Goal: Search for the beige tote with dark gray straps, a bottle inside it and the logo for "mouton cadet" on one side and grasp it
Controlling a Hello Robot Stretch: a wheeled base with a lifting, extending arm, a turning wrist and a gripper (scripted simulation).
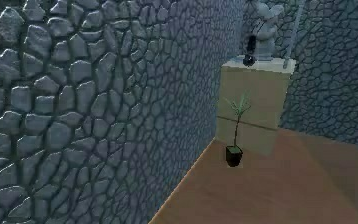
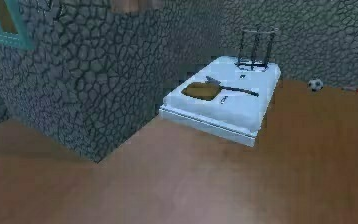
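Wall: rough grey stone wall (image 1: 77,100) is taking up the forward view's left and middle and is meeting a second stone wall at a corner.
Floor: brown wooden floor (image 1: 287,190) is spreading across the forward view's lower right.
Cabinet: pale beige cabinet (image 1: 257,95) is standing upright in that corner, against the stone.
Plant: thin green plant (image 1: 237,118) is growing from a small black pot (image 1: 233,155), which is sitting on the floor just in front of the cabinet.
Statue: white statue (image 1: 269,25) is standing on the cabinet's top, with a small dark object (image 1: 249,58) just beside it, too small to name.
Bed: low white bed (image 2: 237,118) is lying on the floor in the arm side view, one long side near the stone wall.
Brown shape: flat brown shape (image 2: 200,92) is lying on the bed, with a dark strip (image 2: 242,90) running from it toward the arm side view's right; whether this is the tote cannot be told.
Frame: black wire frame (image 2: 257,45) is standing upright at the bed's far end.
Ball: black-and-white ball (image 2: 315,85) is resting on the floor, apart from the bed.
Window: teal window frame (image 2: 7,35) is showing at the arm side view's upper left.
Writing: small dark marks (image 2: 245,72) on the bed's far end are too small to read.
Grip: the state of the fingers cannot be told.
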